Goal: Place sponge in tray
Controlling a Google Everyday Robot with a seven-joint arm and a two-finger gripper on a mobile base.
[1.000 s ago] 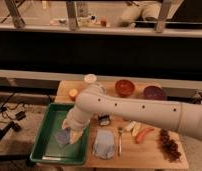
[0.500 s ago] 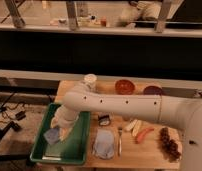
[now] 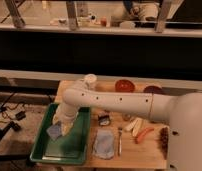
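Your white robot arm (image 3: 124, 102) fills part of the view, reaching from the lower right across the light wooden table (image 3: 144, 156) and bending down at the elbow over the large green rectangular plastic tray (image 3: 81, 150) with its raised rim, which sits at the table's left end. The arm's wrist hangs inside the tray's outline, over the upper left part of its flat bottom.

The gripper (image 3: 59, 129) is at the end of that wrist, low above the tray floor, and you can see it grasping the small blue-grey rectangular sponge (image 3: 54, 131). The sponge is tilted, over the tray's left half; whether it touches the bottom you cannot tell.

To the right of the tray, a pale blue-grey oval cloth-like piece (image 3: 103, 143) lies flat on the table. At the table's far edge stand a red-orange round bowl (image 3: 123, 85) and a dark red round bowl (image 3: 153, 90), near each other. A white cup-like container (image 3: 90, 80) stands just left of them, behind the arm. Further right lies an orange elongated piece (image 3: 145, 134), and beside the cloth a slim metal utensil (image 3: 119, 142) lies pointing toward you.
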